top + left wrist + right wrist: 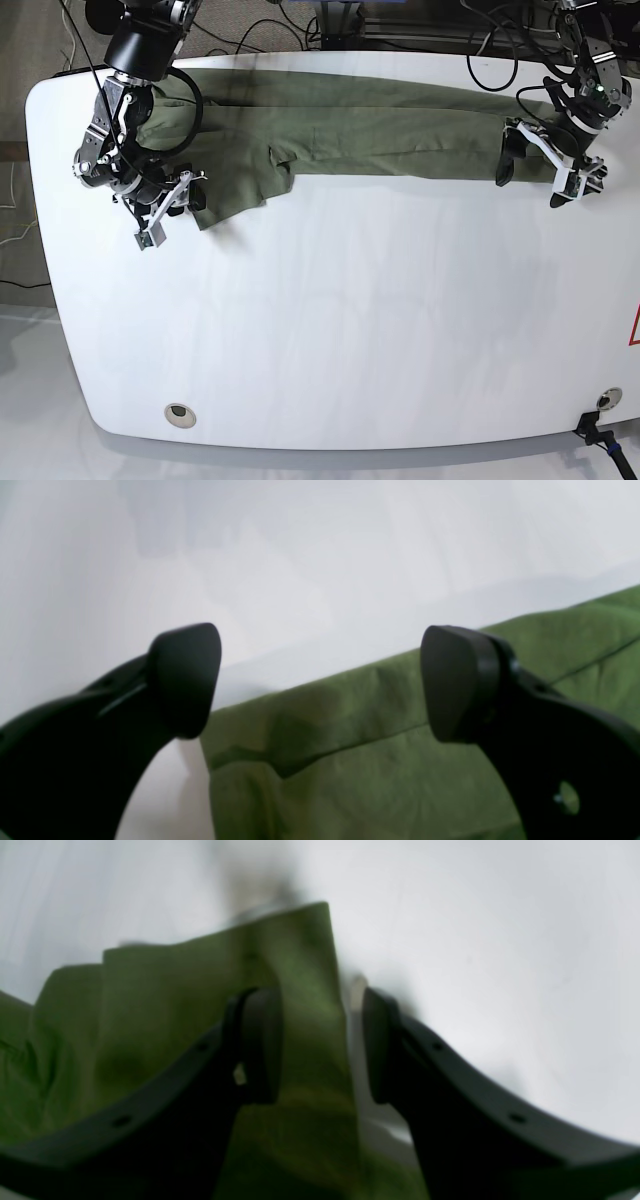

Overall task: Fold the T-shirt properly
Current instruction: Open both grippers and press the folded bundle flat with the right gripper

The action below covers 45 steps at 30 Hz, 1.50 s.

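**Black jaws over olive cloth: shirt spread, both corners unheld**

Item 1: T-shirt (370, 135), olive green, laid in a long band along the far edge of the white table (350, 330); a sleeve-like flap hangs toward the near side at one end.

Item 2: right gripper (168, 208), at the flap end of the shirt, released, jaws straddling the cloth edge, nothing pinched.

Item 3: left gripper (542, 167), at the shirt's opposite end, jaws wide apart, empty.

Step, as judged: right gripper alone working on the flap, left waiting. Next move likely needs only the right gripper, closed on the flap and folding it back toward the band.
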Tool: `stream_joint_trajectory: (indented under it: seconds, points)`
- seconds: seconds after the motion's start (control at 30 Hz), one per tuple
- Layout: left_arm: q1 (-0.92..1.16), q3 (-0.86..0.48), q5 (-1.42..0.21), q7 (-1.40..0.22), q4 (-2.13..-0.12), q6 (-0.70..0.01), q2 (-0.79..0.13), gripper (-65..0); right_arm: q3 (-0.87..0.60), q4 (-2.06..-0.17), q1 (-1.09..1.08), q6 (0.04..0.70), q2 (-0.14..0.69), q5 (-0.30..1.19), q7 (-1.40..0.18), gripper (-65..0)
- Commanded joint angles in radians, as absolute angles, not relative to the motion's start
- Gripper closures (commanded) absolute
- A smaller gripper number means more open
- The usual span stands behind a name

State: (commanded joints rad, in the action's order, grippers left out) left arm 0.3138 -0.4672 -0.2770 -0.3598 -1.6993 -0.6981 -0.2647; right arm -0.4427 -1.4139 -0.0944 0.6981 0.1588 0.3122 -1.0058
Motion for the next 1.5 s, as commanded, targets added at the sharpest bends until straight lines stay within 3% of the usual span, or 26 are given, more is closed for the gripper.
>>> stream_joint_trajectory:
  seconds: [0.5, 0.57, 0.67, 0.9, 1.27, 1.5]
  points:
    - [0.312, -0.467, -0.272, -0.36, -1.699, -0.698, -0.266, -59.8, -0.372, -1.42, -0.087, 0.698, 0.111, 0.312, -1.012, -25.4]
    - [0.312, -0.469, -0.272, -0.36, -1.699, -0.698, -0.268, -59.8, -0.372, -1.42, -0.087, 0.698, 0.111, 0.308, -1.01, -21.0]
    - [0.312, -0.469, -0.271, -0.36, -1.699, -0.698, -0.268, -59.8, -0.372, -1.417, -0.087, 0.698, 0.111, 0.306, -1.009, 0.0]
    - [0.311, -0.469, -0.271, -0.36, -1.696, -0.698, -0.268, -59.8, -0.372, -1.44, -0.087, 0.698, 0.113, 0.312, -1.05, 0.0]
    - [0.312, -0.469, -0.271, -0.36, -1.695, -0.698, -0.268, -59.8, -0.375, -1.945, 0.041, 0.698, 0.07, 0.314, -1.385, 0.0]
    - [0.314, -0.467, -0.271, -0.36, -1.695, -0.698, -0.268, -59.8, -0.377, -1.988, 0.154, 0.698, 0.054, 0.407, -1.396, 0.0]
